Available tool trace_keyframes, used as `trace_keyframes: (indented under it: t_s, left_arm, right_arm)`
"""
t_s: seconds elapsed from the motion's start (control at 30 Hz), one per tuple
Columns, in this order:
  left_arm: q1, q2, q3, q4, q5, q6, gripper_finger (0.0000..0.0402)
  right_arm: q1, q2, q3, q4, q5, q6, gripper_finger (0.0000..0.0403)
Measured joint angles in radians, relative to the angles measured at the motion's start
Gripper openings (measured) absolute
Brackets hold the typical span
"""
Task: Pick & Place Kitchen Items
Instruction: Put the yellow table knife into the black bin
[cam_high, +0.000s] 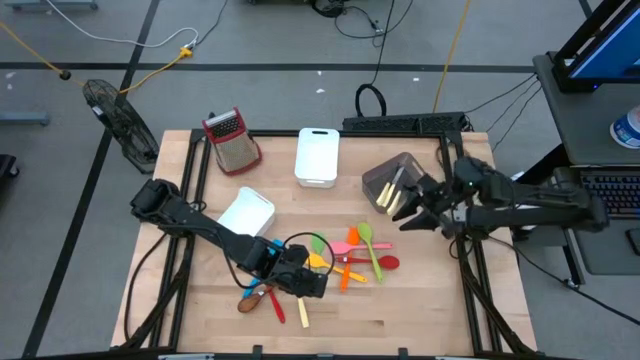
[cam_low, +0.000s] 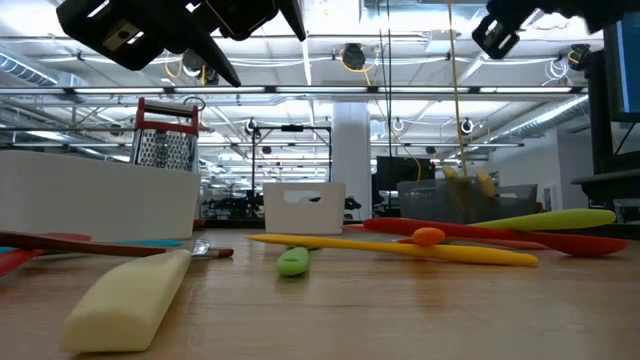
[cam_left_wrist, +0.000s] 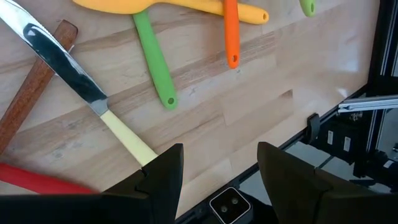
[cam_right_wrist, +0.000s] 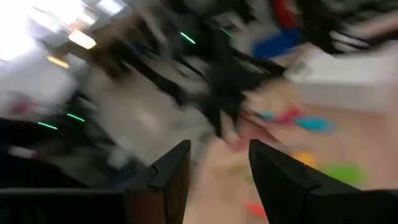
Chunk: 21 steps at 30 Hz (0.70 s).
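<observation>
While the wooden table (cam_high: 420, 310) stands on a grey floor amid cables, I see the left gripper (cam_high: 305, 283) low, fingers spread and empty, over the utensils (cam_high: 350, 255) at centre (grater (cam_high: 232, 140) and bins behind), the right gripper (cam_high: 412, 208) partly closed beside the grey bin (cam_high: 385, 175).

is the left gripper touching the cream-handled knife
Apart. The left wrist view shows the left gripper open with bare wood between its fingers; the cream-handled knife runs past one finger, ungripped.
</observation>
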Motion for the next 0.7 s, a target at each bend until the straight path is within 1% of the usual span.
trace_keyframes:
  t_s: [0.07,0.13,0.23,0.43,0.57,0.7]
  left_arm:
    - [0.0,0.0,0.0,0.0,-0.011,0.0,0.0209]
    - [-0.001,0.0,0.0,-0.001,-0.03,0.0,0.0209]
    - [-0.001,0.0,0.0,-0.001,-0.042,0.0,0.0209]
    - [-0.008,0.0,0.0,0.0,-0.042,-0.005,0.0209]
    - [-0.023,0.0,0.0,0.0,-0.043,-0.046,0.0209]
    - [-0.039,0.0,0.0,0.0,-0.074,-0.074,0.0209]
  right_arm:
    - [0.033,-0.006,0.046,-0.17,0.114,-0.088,0.0154]
    - [0.066,-0.016,0.071,-0.277,0.209,-0.144,0.0154]
    - [0.116,-0.046,0.074,-0.35,0.335,-0.19,0.0154]
    - [0.19,-0.136,0.074,-0.452,0.581,-0.2,0.0154]
    - [0.21,-0.208,0.073,-0.51,0.65,-0.19,0.0154]
    - [0.219,-0.264,0.039,-0.511,0.651,-0.162,0.0154]
